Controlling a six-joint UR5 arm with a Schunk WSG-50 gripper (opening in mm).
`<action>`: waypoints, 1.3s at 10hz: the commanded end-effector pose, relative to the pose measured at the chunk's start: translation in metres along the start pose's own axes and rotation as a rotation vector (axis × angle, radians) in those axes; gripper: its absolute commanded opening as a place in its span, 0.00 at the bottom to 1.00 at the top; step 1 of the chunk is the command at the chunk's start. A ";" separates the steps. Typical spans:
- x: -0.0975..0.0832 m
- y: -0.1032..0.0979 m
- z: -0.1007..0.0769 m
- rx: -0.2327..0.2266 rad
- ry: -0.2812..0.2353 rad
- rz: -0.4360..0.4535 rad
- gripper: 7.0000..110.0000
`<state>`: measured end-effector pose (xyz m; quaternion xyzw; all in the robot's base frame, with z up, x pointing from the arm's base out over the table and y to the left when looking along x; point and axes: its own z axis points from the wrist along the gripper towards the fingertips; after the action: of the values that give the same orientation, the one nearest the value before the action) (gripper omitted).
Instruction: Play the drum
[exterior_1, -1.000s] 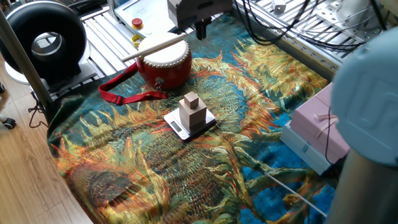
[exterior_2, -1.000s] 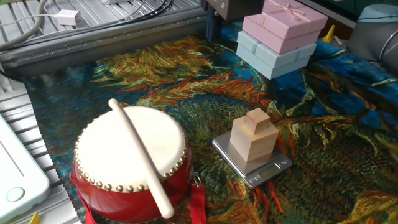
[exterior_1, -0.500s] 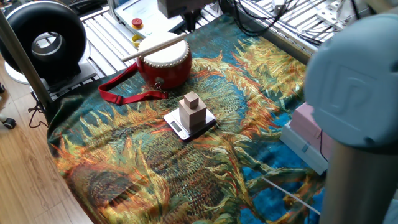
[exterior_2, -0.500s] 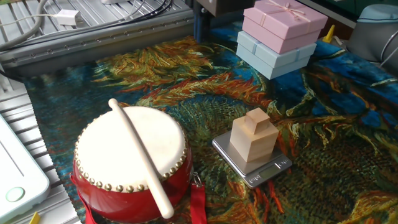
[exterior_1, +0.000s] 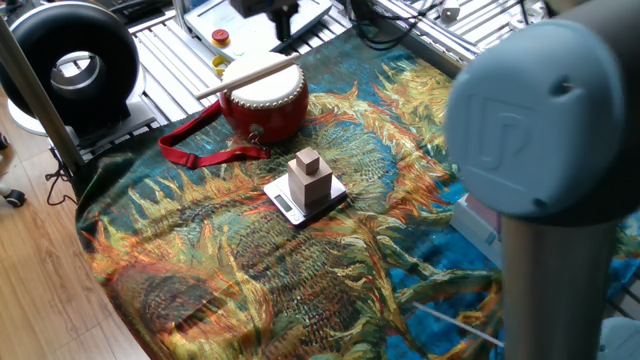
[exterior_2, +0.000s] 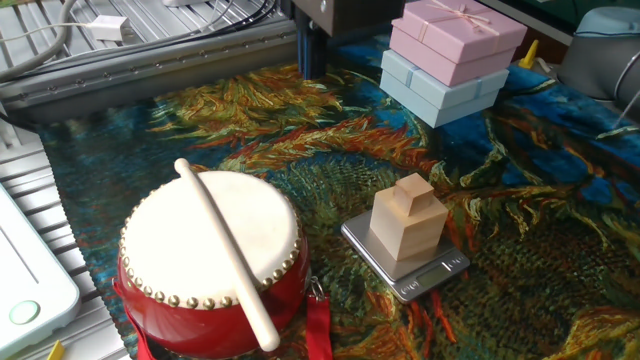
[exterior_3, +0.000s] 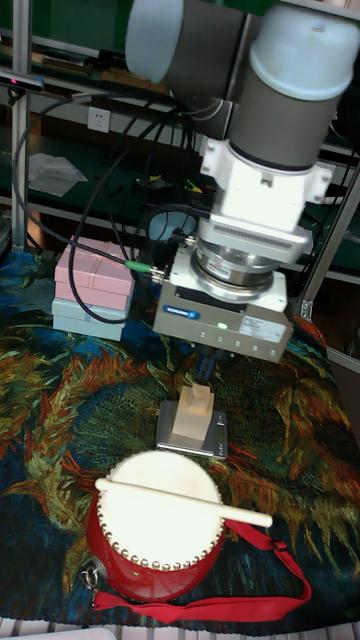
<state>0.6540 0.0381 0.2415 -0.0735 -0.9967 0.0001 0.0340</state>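
The drum (exterior_1: 265, 105) is a red barrel with a cream head, standing upright at the back left of the patterned cloth; it also shows as the drum (exterior_2: 210, 260) and the drum (exterior_3: 155, 530). A pale wooden stick (exterior_1: 250, 75) lies loose across its head, overhanging both sides. Its red strap (exterior_1: 200, 145) trails toward the cloth's left edge. My gripper (exterior_1: 282, 25) hangs high above the cloth beside the drum, apart from it and from the stick. Its dark fingers look pressed together with nothing between them, as also seen on the gripper (exterior_2: 306, 60).
A stepped wooden block (exterior_1: 310, 178) stands on a small scale (exterior_1: 300, 205) mid-cloth, in front of the drum. Pink and blue gift boxes (exterior_2: 450, 50) are stacked at the cloth's edge. A black round fan (exterior_1: 75, 65) stands off the table. The arm's grey joint (exterior_1: 540, 130) hides the right side.
The gripper has slid sideways high over the cloth, toward the drum. The arm's joint now fills more of the right of the view. Drum and stick have not moved.
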 end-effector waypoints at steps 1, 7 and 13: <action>-0.009 0.025 0.001 -0.004 0.002 0.009 0.00; -0.014 0.023 0.011 0.036 0.001 0.008 0.00; -0.007 0.014 0.010 0.072 0.030 0.009 0.00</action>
<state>0.6679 0.0536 0.2294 -0.0751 -0.9959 0.0288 0.0410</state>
